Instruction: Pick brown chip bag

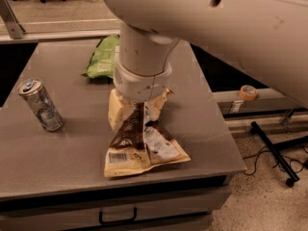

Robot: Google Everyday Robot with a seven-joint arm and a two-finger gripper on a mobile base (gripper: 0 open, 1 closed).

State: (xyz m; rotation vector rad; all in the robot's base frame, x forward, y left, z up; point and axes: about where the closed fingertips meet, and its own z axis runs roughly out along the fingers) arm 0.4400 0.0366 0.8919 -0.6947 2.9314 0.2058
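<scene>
**Likely weak spot: thin pinch on slick foil**

Gripper (138,117) is sitting low over the table (57,158), right at the far, upper end of the brown chip bag (137,141). Its cream fingers (118,112) are standing about half open, one each side of the bag's gathered top, and they look to be closing around that crumpled neck btw them. The wrist is hiding the exact contact line, so how deep the bite will go isn't showing.

The bag is lying lengthwise toward the near table edge. Its barcode end is fanning out flat on the surface while the top is bunching up into the jaws. The can (41,105) is standing well apart to the left, and the green chip bag (102,57) is lying behind the arm, so neither is crowding the grasp.

What could go wrong, imo:
- Foil is slick and the pinch will prob. be catching only a fold, so the bag may be sliding out during the lift.
- The wide lower end may be dragging on the tabletop, which would be adding pull against the grip.
- An air-filled bag may be squirming sideways under pressure, esp. if the jaws are sitting off-centre.
</scene>
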